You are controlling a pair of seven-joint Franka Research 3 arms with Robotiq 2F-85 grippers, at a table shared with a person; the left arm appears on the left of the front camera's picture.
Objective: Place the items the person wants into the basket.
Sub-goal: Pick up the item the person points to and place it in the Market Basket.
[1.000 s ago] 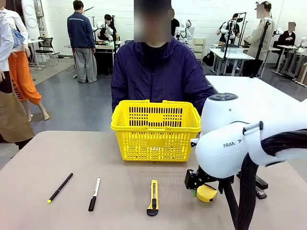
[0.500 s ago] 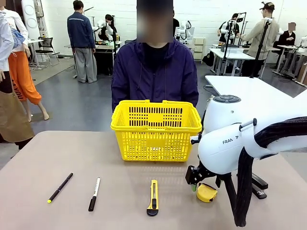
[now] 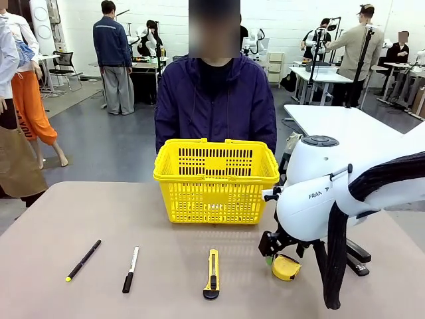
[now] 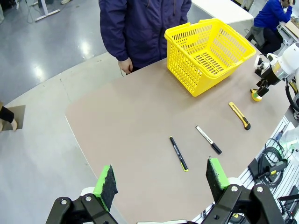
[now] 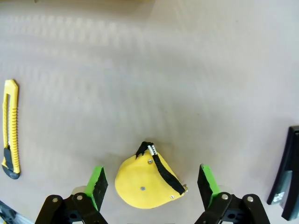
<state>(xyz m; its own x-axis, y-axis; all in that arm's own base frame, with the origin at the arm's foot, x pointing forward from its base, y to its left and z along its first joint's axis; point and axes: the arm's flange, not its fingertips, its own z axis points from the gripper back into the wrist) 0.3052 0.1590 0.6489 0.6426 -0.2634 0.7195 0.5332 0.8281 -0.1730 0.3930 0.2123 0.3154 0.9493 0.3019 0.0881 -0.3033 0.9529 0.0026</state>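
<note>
Bright, even overhead light fills the hall; only a short, soft shadow sits under the basket (image 3: 216, 199) on the table (image 3: 99, 226); in the left wrist view white glare patches shine off the grey floor (image 4: 86, 49), and the table's rim bows with wide-angle distortion; the right wrist view is crisp up close, with a faint shadow hugging the tape measure (image 5: 145, 184); pale stripes ripple across the tabletop near the top edge.

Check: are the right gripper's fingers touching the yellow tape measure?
Apart. The right wrist view shows the open fingers straddling the tape measure, with a strip of bare table visible between it and each finger.
</note>
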